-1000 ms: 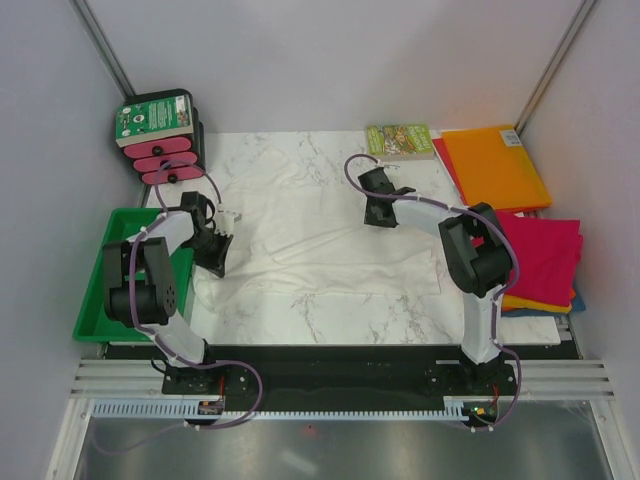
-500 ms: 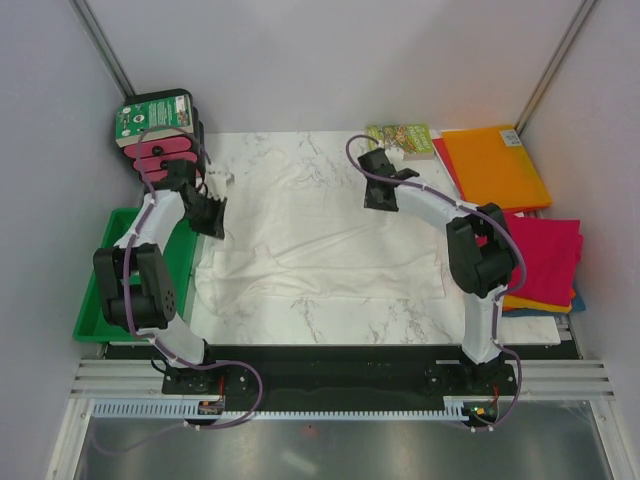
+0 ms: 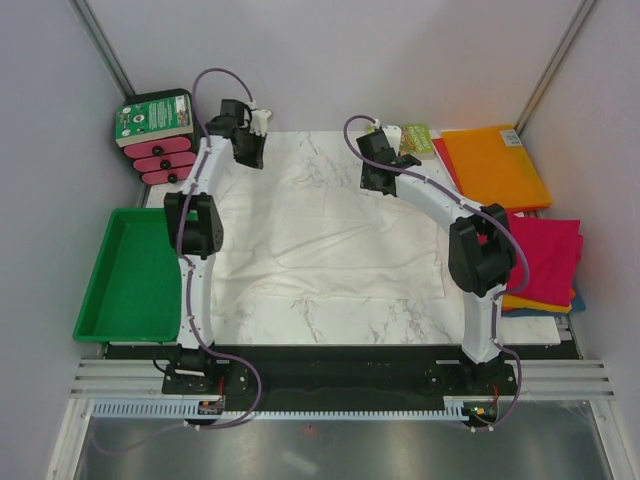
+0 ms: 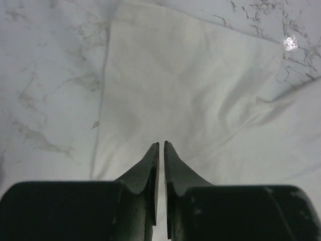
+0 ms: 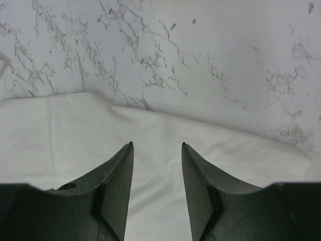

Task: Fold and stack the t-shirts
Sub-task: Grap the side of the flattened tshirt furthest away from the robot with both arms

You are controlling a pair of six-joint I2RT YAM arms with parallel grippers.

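Shirt update: the white t-shirt lies spread flat on the table, waiting for its fold. Over its far edge, my left claw is nearly pinched together, empty; my right claw gapes, empty too, lined up for grabbing. Folded orange shirt sits far right.

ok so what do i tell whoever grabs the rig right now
Left claw: all but shut, nothing in it, above the white t-shirt near its far left corner.
Right claw: open, empty, above the same shirt's far edge.
That shirt lies spread flat and wrinkled in the middle of the table.
Done: the orange t-shirt and magenta t-shirt lie folded at the right.
Left: fold the white one, then stack it with the others.
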